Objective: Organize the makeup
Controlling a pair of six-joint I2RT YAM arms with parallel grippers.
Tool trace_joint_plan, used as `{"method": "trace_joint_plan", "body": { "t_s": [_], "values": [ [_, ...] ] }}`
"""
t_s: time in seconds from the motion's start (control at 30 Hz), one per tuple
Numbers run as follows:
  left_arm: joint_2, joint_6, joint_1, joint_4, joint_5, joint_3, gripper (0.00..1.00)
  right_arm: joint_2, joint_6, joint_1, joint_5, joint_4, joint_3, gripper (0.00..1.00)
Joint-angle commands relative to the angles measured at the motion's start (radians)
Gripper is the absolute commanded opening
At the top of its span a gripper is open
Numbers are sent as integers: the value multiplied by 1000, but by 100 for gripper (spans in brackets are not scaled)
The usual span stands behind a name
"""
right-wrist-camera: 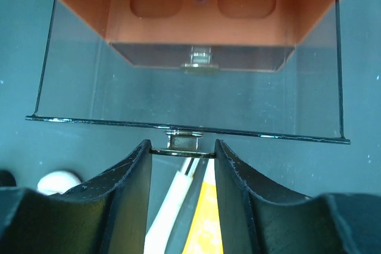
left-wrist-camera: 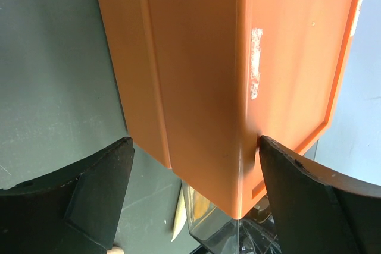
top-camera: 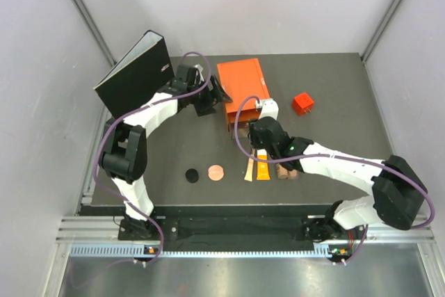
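Makeup (top-camera: 263,170) in a loose row near the table's (top-camera: 348,116) front edge, both grippers at the orange box (top-camera: 240,85).

From left we see the black disc (top-camera: 192,175), the copper disc (top-camera: 216,172), the beige tube (top-camera: 249,170), the orange tube (top-camera: 263,172) and the tan bottles (top-camera: 288,173), the last partly hidden under the right arm. Both tubes lie with their long axes pointing toward the box, the beige one slightly slanted. Bare tabletop lies left of the discs and between the discs and the box; a red cube (top-camera: 302,103) sits right of the box, apart, and a black binder (top-camera: 135,74) stands at far left. The left gripper (left-wrist-camera: 193,147) is spread wide astride a box corner. The right gripper (right-wrist-camera: 183,147) is narrowed onto the metal pull (right-wrist-camera: 183,141) of the clear drawer (right-wrist-camera: 89,99), which stands out of the box.
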Motion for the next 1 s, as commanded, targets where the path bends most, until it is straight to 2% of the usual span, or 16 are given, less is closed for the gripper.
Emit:
{"method": "trace_joint_plan", "body": {
  "t_s": [0.0,0.73,0.9,0.97],
  "values": [
    [19,-3,2,15,-13,37,89,-70,38,14,0,-1,-24,0],
    [55,-2,2,-2,-10,81,90,-136,73,52,-59,-67,-92,0],
    [65,-3,2,-8,-6,86,90,-139,68,55,-72,-89,-98,5],
    [63,-2,2,-9,-9,86,90,-133,61,54,-87,-99,-98,11]
  ]
}}
